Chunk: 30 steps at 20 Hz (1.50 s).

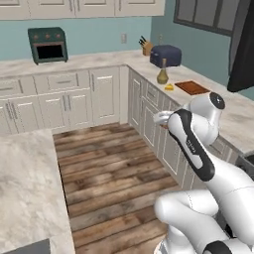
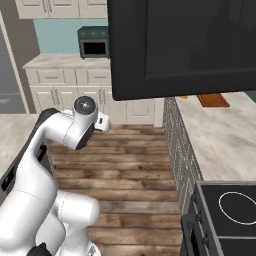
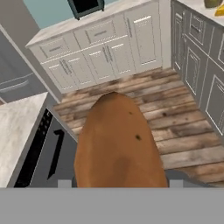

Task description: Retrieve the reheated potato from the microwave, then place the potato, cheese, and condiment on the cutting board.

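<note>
Hand view, pincer (image 3: 117, 186) closed on the potato (image 3: 118, 144) — brown lump held over the wood floor (image 3: 183, 122), cheese and condiment on the far counter (image 1: 233, 116), microwave (image 2: 180, 45) door dark, no legible writing.

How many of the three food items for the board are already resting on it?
0. The potato is in the gripper, over the wood floor. The cheese and condiment stand on the counter left of the board, whose far edge may be hidden.
</note>
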Motion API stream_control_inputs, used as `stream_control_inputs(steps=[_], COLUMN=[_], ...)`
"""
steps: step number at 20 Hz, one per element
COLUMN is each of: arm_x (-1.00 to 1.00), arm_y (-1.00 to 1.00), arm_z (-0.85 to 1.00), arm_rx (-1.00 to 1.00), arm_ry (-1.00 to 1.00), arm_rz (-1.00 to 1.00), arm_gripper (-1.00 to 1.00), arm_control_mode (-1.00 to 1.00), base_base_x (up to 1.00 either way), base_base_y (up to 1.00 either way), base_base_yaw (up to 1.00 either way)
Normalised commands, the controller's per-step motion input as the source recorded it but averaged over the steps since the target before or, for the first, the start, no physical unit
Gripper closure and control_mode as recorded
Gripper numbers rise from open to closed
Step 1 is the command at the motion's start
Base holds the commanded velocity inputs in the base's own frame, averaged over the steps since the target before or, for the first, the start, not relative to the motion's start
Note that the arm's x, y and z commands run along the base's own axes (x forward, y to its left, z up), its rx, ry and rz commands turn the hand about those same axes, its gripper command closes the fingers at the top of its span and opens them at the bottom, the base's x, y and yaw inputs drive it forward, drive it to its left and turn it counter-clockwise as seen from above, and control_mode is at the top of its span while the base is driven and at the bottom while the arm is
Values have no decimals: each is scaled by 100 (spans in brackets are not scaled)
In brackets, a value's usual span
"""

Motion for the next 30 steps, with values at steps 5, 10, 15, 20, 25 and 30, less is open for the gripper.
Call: stream_control_inputs(steps=[5,10,15,20,25,30], arm_x=[0,0,0,0,0,0], arm_y=[0,0,0,0,0,0], arm_z=[0,0,0,0,0,0], arm_rx=[0,0,0,0,0,0], arm_ry=[0,0,0,0,0,0], arm_rz=[0,0,0,0,0,0], arm_gripper=[100,100,100,100,100,100], arm_control_mode=[100,100,100,100,100,100], base_base_x=[48,61,60,67,81,83], base_base_y=[6,0,0,0,-9,-8], base_base_yaw=[13,7,7,4,0,0])
